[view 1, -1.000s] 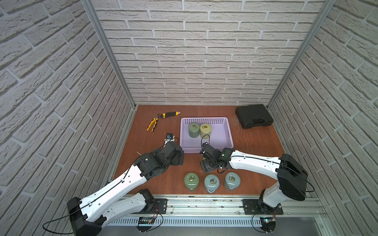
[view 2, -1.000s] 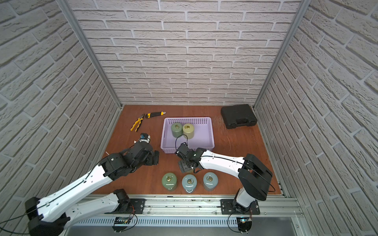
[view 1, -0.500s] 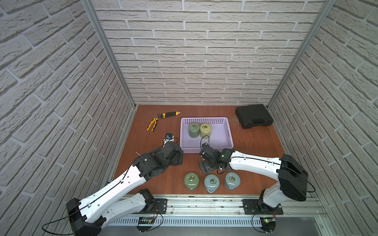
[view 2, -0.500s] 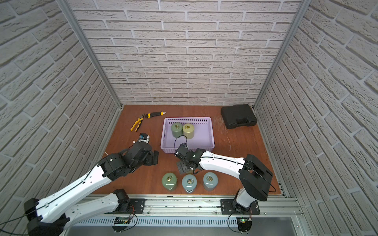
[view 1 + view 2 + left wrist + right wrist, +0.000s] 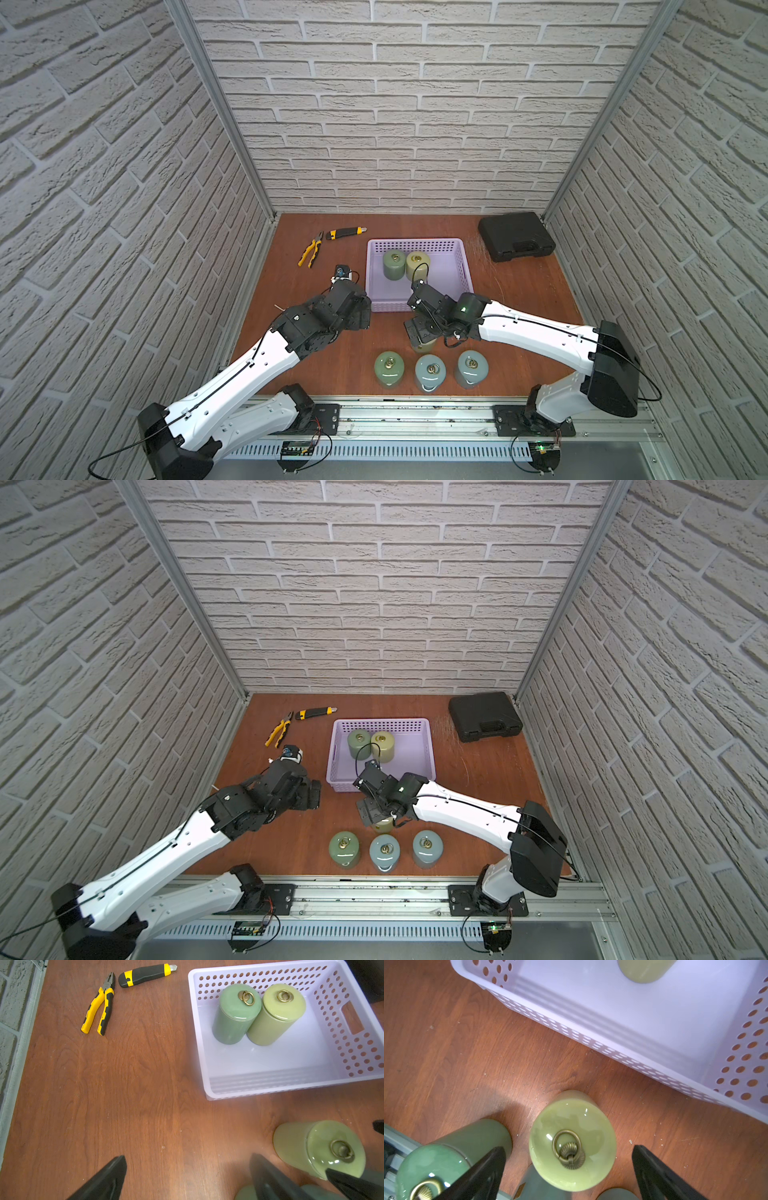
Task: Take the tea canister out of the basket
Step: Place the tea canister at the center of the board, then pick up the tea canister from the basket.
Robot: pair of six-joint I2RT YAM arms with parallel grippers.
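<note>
The tea canister (image 5: 572, 1140), yellow-green with a brass ring on its lid, stands upright on the desk (image 5: 446, 1053), outside the basket (image 5: 571, 1028) and just in front of its near wall. The right fingers (image 5: 483, 1174) are spread wide, one on each side of the lid. A strip of bare desk shows between each finger and the canister's side (so they are released, gripping nothing).

In both top views the right wrist covers most of the tea canister, and only a patch of its lower body shows (image 5: 424, 345) (image 5: 384, 825). In the left wrist view it sits near the frame's corner (image 5: 318, 1147), and a dark shape crosses its lid rim.

Just beside it, along the desk's front edge, stands a row of three: a green canister (image 5: 389, 368) and two grey-blue canisters (image 5: 430, 372). In the right wrist view the green one is partly behind a finger and cut off by the frame, and the grey-blue ones are only slivers.

In the basket, a dark green canister (image 5: 394, 264) and a pale green canister (image 5: 417, 266) stand touching, toward the far left. The right wrist view shows only one base, cut off.

The left fingers (image 5: 104, 1180) are released over bare desk, holding nothing.
</note>
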